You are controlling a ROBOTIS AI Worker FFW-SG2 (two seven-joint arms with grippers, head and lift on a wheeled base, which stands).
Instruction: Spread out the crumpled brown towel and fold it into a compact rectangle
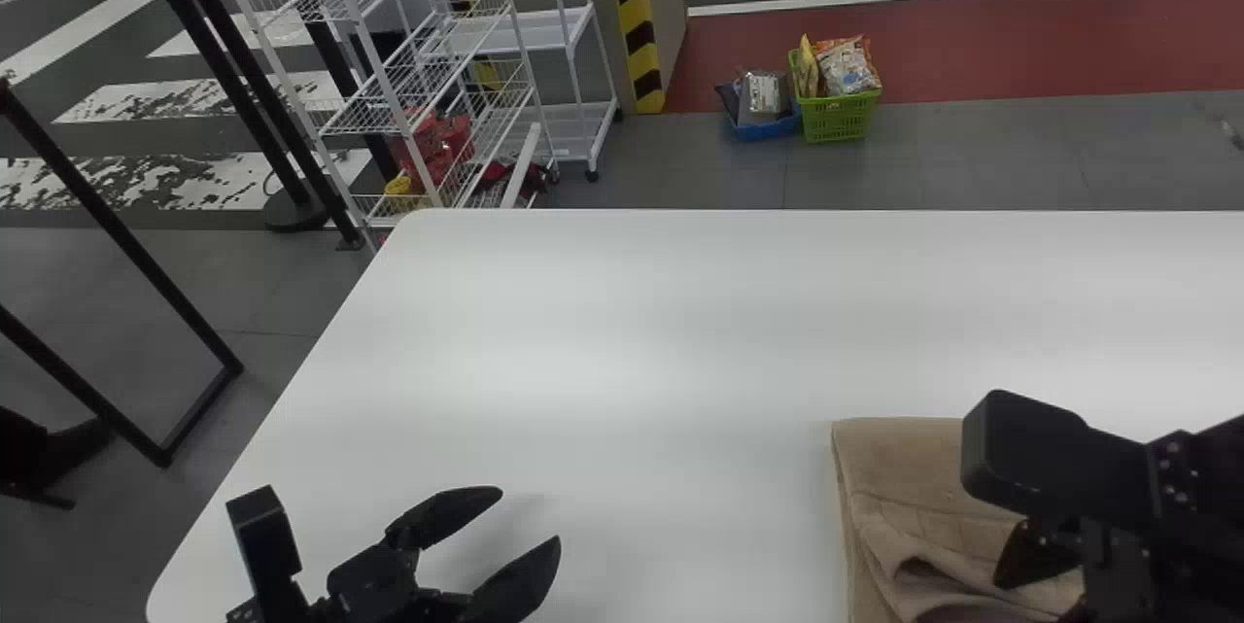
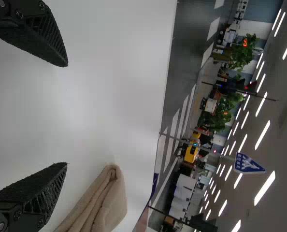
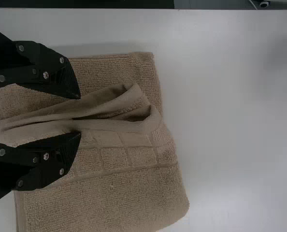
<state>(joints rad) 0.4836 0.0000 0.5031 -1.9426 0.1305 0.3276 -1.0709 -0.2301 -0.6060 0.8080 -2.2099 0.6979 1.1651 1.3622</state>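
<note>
Right wrist view: we see the brown towel [image 3: 109, 198] lying on the desk [image 3: 230, 121] in overlapping layers, with a raised fold [image 3: 119, 124] running between the parted jaws of the right gripper [image 3: 80, 115]. We judge the spreading mostly done and the folding in hand, though that loose lip needs settling. Next, we would close on the fold, draw it flat and line its edge up with the layer beneath; catching the lower layer too could drag the stack askew.

In the head view, the towel is at the desk's near right, under the right arm. The left gripper [image 1: 531, 512] hangs open, well apart from it.

The desk is white and smooth, with a rounded corner. Beyond it we see a white wire rack [image 1: 530, 35], a striped pillar [image 1: 637, 20], a green basket [image 1: 838, 121] of packets and a red floor band [image 1: 1020, 50].
</note>
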